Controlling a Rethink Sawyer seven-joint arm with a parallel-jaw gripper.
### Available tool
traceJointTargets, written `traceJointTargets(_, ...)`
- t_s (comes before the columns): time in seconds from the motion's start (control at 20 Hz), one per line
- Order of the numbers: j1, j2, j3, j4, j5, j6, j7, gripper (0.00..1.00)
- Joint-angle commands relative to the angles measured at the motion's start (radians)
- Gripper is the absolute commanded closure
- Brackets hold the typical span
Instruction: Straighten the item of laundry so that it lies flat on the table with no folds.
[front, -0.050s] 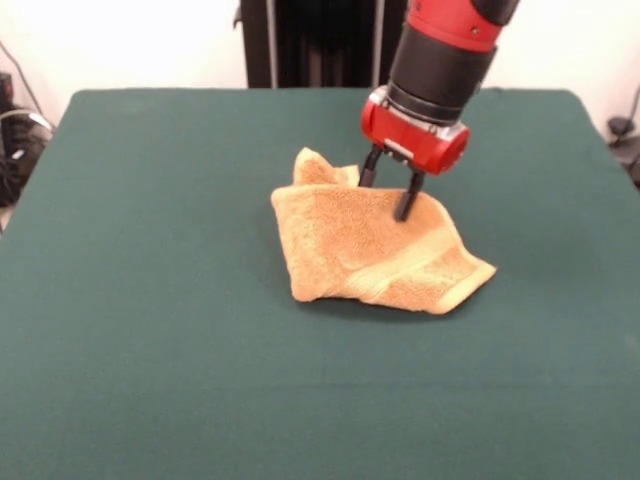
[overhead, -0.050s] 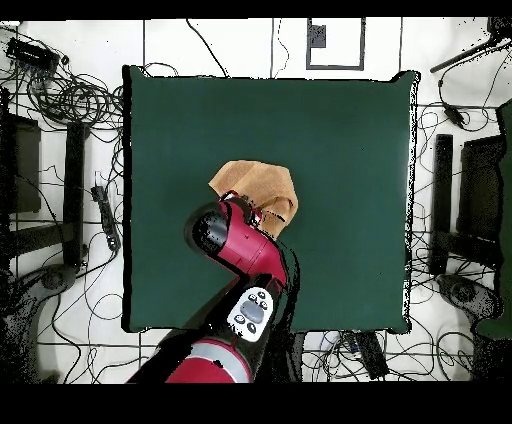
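The item of laundry (front, -0.050s: 375, 250) is an orange-tan towel, folded over itself in a rumpled heap near the middle of the green table (front, -0.050s: 150, 300). A woven band runs across its near right part, and one corner stands up at its far left. My gripper (front, -0.050s: 384, 200) comes down onto the towel's far edge with its two black fingers spread apart, so it is open, tips touching the cloth. In the overhead view the towel (overhead, -0.050s: 258, 183) shows partly from under the red arm, which hides the fingers; the table (overhead, -0.050s: 350, 150) spreads wide around it.
Cables, stands and black equipment (overhead, -0.050s: 70, 110) lie on the floor around the table. The towel is far from every table edge.
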Motion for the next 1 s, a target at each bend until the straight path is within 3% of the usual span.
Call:
traceJointTargets(0.05, 0.036, 0.047, 0.075, -0.049, 0.068, -0.026, 0.276, 1.0)
traceJointTargets(0.55, 0.055, 0.02, 0.031, -0.057, 0.049, 0.102, 0.257, 1.0)
traceJointTargets(1.0, 0.059, -0.073, -0.04, -0.037, -0.063, 0.4, 0.188, 1.0)
